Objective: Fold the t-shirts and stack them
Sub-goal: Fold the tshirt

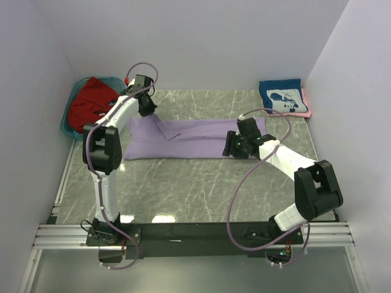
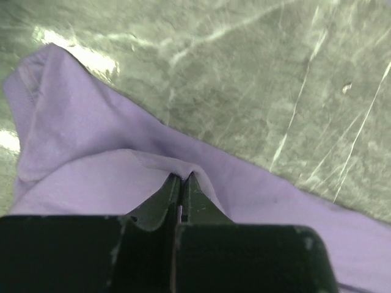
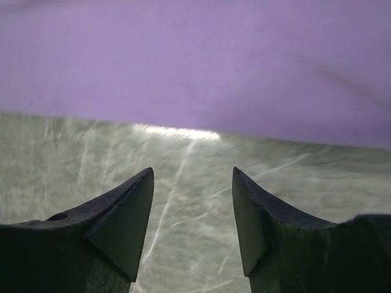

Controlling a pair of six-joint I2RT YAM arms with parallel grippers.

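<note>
Upper right, navy graphic cloth t-shirt tops pink t-shirt; left jaws pinch half-folded lavender t-shirt, right jaws gape; red t-shirt waits.

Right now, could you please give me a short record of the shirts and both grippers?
lavender shirt: laid out on the table
left gripper: jaws shut on a fold of it
right gripper: jaws open over bare table beside its edge
red shirt: in teal tub, far left
navy shirt: folded atop pink shirt, far right
</note>
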